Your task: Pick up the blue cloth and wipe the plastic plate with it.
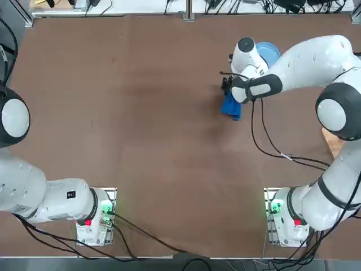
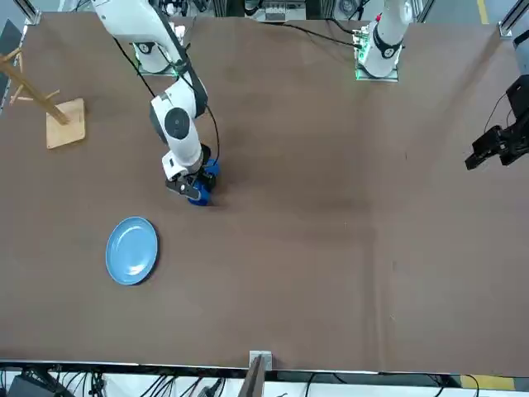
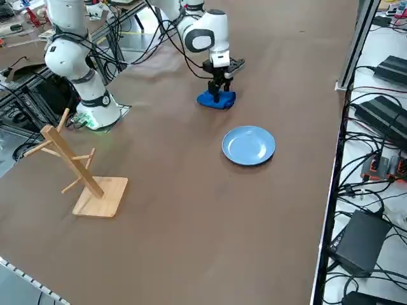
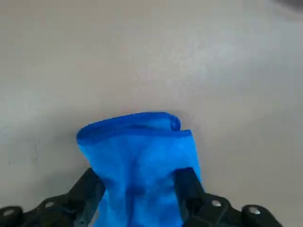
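Right wrist view, hand [image 4: 139, 191] straddling bunched blue cloth [image 4: 139, 156], fingers apart, cloth's length running away from them.

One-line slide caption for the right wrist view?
Right gripper fingers straddling the bunched royal-blue fabric cloth on the brown table.
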Tool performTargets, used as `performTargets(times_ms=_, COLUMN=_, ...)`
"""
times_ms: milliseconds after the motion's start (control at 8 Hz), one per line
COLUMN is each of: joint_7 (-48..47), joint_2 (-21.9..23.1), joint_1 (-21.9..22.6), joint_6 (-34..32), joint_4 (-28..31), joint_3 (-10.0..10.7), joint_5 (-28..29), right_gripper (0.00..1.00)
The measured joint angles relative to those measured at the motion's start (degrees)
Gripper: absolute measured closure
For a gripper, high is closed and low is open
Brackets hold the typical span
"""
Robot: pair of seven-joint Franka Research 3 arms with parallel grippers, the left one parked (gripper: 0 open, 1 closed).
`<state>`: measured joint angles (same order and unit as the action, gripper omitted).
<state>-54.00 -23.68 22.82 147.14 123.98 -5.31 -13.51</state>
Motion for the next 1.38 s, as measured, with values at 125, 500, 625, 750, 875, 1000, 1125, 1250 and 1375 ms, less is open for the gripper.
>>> performTargets(times_ms=125, joint_7=0.0, joint_2=-0.2, joint_1=-0.9, joint_6=0.0, joint_4=0.0, joint_3=-0.5, joint_5=-1.1, right_gripper=0.34)
performTargets(times_ms=500, joint_7=0.1, joint_2=-0.9, joint_1=-3.8, joint_6=0.3, joint_4=0.0, joint_3=-2.9, joint_5=-2.7, right_gripper=0.41)
performTargets(times_ms=625, joint_7=0.6, joint_2=-0.9, joint_1=-4.0, joint_6=0.4, joint_4=-0.1, joint_3=-3.0, joint_5=-2.8, right_gripper=0.61)
performTargets(times_ms=750, joint_7=1.1, joint_2=-0.8, joint_1=-4.2, joint_6=0.4, joint_4=-0.2, joint_3=-3.1, joint_5=-2.8, right_gripper=0.68)
performTargets(times_ms=875, joint_7=1.2, joint_2=-0.8, joint_1=-4.4, joint_6=0.4, joint_4=-0.3, joint_3=-3.2, joint_5=-2.8, right_gripper=0.74)
performTargets(times_ms=1000, joint_7=1.1, joint_2=-0.8, joint_1=-4.6, joint_6=0.4, joint_4=-0.5, joint_3=-3.4, joint_5=-2.8, right_gripper=0.88)
performTargets(times_ms=1125, joint_7=1.1, joint_2=-0.8, joint_1=-4.7, joint_6=0.4, joint_4=-0.9, joint_3=-3.4, joint_5=-2.8, right_gripper=0.88)
performTargets(times_ms=1250, joint_7=1.0, joint_2=-0.8, joint_1=-4.9, joint_6=0.4, joint_4=-1.6, joint_3=-3.4, joint_5=-2.8, right_gripper=0.88)
performTargets(times_ms=1375, joint_7=1.0, joint_2=-0.8, joint_1=-5.3, joint_6=0.2, joint_4=-2.3, joint_3=-3.4, joint_5=-2.8, right_gripper=0.88)
